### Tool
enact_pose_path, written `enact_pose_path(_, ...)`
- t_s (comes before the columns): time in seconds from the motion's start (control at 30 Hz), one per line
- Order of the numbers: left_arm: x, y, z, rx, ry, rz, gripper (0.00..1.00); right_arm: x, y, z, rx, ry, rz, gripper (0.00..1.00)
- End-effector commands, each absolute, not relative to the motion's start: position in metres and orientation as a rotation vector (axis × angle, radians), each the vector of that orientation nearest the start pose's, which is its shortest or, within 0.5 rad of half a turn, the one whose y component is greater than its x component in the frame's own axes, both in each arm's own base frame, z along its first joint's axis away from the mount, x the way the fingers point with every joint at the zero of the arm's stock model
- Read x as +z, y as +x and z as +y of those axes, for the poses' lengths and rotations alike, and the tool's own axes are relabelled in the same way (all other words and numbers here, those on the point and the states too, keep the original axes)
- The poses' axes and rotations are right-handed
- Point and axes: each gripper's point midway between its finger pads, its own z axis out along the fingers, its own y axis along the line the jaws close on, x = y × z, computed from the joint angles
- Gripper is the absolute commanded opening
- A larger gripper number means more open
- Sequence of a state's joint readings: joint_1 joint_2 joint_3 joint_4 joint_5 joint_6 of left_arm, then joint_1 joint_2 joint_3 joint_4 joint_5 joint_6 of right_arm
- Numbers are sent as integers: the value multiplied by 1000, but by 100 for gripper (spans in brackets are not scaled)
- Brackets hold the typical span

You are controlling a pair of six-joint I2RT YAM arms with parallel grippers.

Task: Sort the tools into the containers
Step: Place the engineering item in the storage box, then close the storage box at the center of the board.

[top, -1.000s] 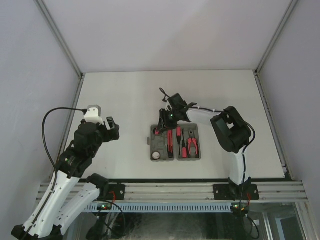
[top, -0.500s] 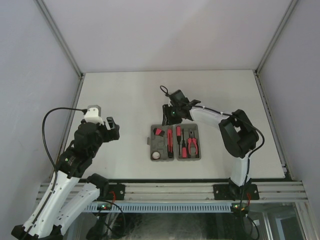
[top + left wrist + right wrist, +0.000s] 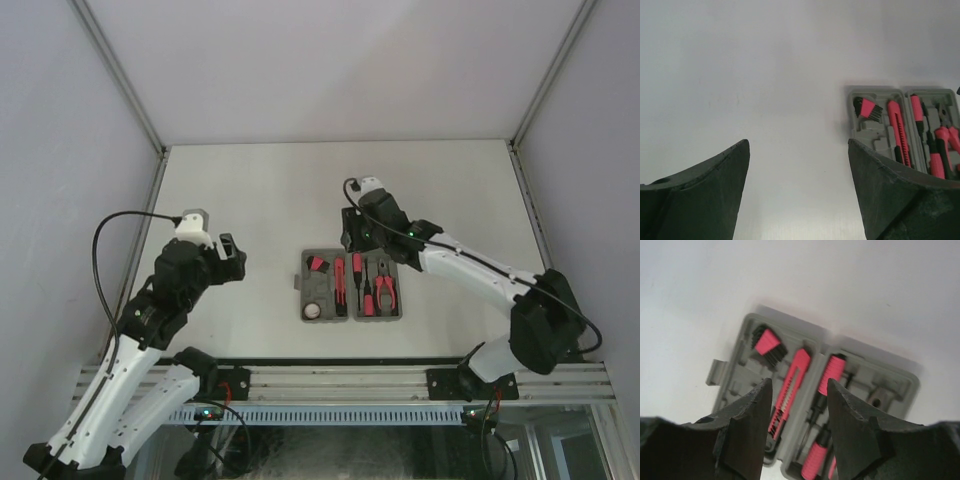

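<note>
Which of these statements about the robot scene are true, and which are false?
1. The left hand is open and empty. True.
2. The right hand holds the pliers. False: it is open and empty; the pliers lie in the trays.
3. The two trays lie side by side, touching. True.
4. The left hand is over the trays. False: it is over the table, off to their left.
</note>
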State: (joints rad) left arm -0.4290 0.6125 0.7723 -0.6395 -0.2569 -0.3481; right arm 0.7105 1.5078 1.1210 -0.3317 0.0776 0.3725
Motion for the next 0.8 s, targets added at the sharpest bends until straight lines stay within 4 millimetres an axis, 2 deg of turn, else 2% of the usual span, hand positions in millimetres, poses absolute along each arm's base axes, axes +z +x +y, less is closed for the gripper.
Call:
enact_pose_path(0.0,226,231,-98,-420,-98,2013,83,165,313,235,391,-222,2216,48)
enact_pose_path(0.2,207,243,-125,-563,-112,2037,81,159,289,185,415,-16,2217,51)
enact_pose_path(0.27,198,247,-135,-610,-110,2050,81,154,281,175,441,31,2221,51)
enact_pose_path(0.63,145,264,-184,-762,-83,2177,73,128,248,151,558,197,2209,49)
enact_pose_path(0.77,121,267,-189,-750,-73,2238,70,124,241,149,582,223,2203,49)
